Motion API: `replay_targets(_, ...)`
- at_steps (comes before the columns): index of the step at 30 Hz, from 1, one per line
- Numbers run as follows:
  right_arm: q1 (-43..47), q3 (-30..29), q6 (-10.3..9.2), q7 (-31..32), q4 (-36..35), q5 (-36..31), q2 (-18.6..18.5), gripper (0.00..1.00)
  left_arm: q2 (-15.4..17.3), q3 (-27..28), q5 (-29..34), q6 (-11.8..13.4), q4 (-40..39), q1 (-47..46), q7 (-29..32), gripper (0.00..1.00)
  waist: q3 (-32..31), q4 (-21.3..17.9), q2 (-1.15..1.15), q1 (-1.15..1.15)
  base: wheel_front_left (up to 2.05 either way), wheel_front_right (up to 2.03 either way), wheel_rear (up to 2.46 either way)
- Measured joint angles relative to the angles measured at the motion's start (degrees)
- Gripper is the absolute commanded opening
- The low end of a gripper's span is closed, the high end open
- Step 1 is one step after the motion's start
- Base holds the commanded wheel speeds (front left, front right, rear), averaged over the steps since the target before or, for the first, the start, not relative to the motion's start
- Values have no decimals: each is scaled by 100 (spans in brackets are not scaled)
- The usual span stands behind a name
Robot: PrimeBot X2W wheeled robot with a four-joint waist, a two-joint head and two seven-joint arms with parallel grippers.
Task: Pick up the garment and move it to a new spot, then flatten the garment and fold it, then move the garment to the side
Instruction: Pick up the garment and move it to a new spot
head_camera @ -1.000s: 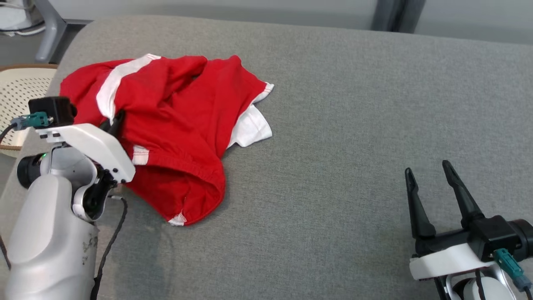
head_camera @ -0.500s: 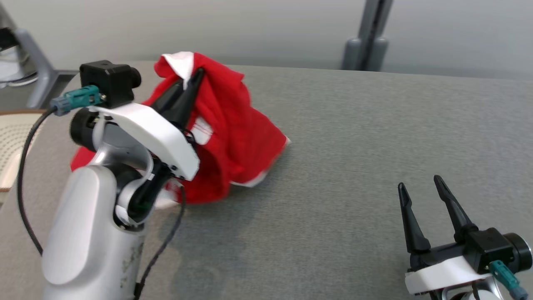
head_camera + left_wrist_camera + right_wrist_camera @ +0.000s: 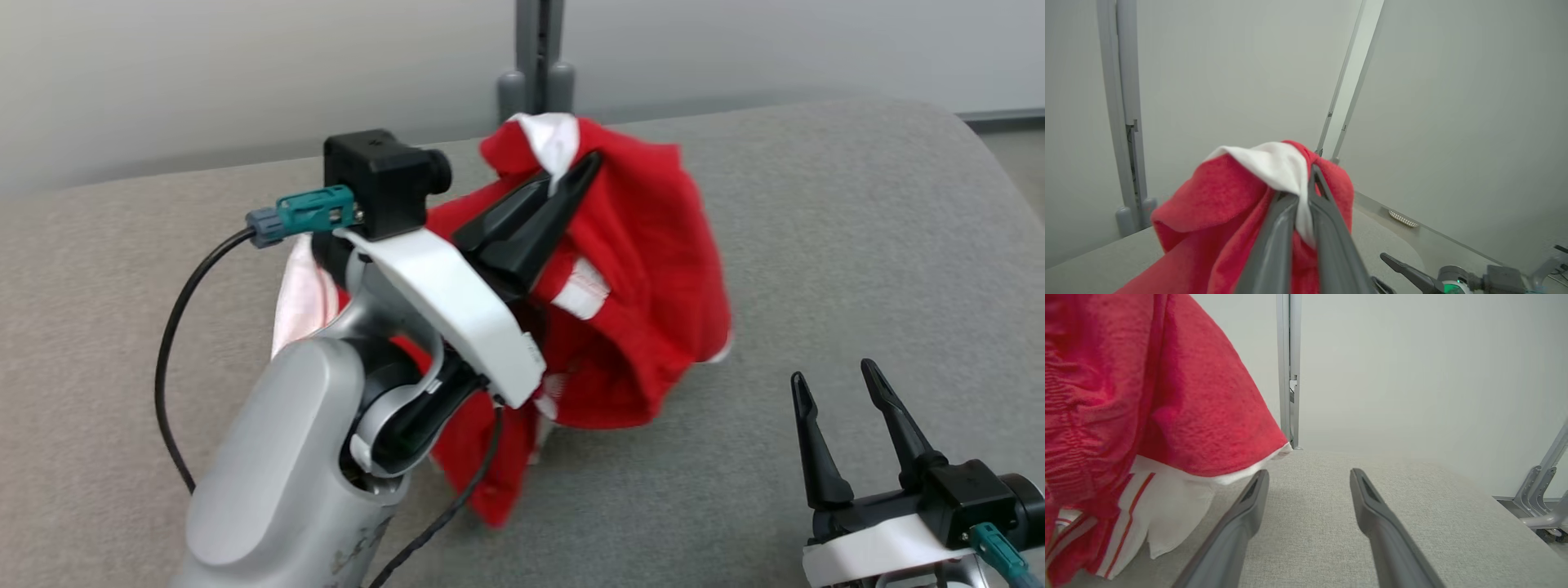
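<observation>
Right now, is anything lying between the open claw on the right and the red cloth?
No. Only bare grey cushion separates the right gripper from the garment, as the head view shows; the right wrist view shows the same.

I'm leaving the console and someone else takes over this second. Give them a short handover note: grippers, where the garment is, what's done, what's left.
Left gripper: shut on the crumpled red fabric garment at its white trim, raised above the grey padded table.
Right gripper: open, low at the table's near right.
Garment: hanging bunched from the left gripper, lowest folds near the table.
Done: pick-up.
Left: set it down at a new spot, flatten, fold, move aside.
</observation>
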Motion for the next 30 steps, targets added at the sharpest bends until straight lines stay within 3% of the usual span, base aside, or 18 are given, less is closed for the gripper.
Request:
replay_targets(8, -9, 57, 0, 1, -14, 88, 0, 100, -18, -632, -884, 500, 302, -500, -647, 0, 185, -408, 0, 0, 0, 0, 0)
replay_targets(11, -14, 62, 1, 1, -10, 114, 0, 100, -21, -665, -837, 642, 757, -521, -699, 0, 219, -440, 0, 0, 0, 0, 0)
replay_targets(13, -68, 94, 0, 1, 1, 157, 2, 100, 25, -616, -822, 714, 1588, -437, -766, 0, 259, -487, 0, 0, 0, 0, 0)
replay_targets(17, -104, 84, 0, 0, 4, 175, 1, 100, 87, -628, -822, 662, 2476, -205, -906, 0, 303, -504, 0, 0, 0, 0, 0)
replay_targets(25, -121, 51, 0, 1, 56, 191, 1, 100, 22, -871, -913, 141, 4089, 19, -1567, 0, 319, -429, 0, 0, 0, 0, 0)
replay_targets(26, -122, 48, 0, 1, 60, 191, 1, 100, 18, -934, -910, 68, 4153, 17, -1702, 12, 313, -408, 0, 0, 0, 0, 0)
replay_targets(27, -122, 52, 0, 1, 65, 191, 3, 100, 3, -971, -906, 32, 4218, 8, -1846, 52, 301, -387, 0, 0, 0, 0, 0)
replay_targets(28, -122, 46, 0, 0, 66, 190, 4, 100, 1, -1042, -856, 23, 4273, -19, -1961, 100, 289, -365, 0, 0, 0, 0, 0)
replay_targets(30, -118, 30, 0, 0, 78, 182, 2, 100, -5, -1150, -728, 3, 4383, -53, -2157, 100, 255, -317, 0, 0, 0, 0, 0)
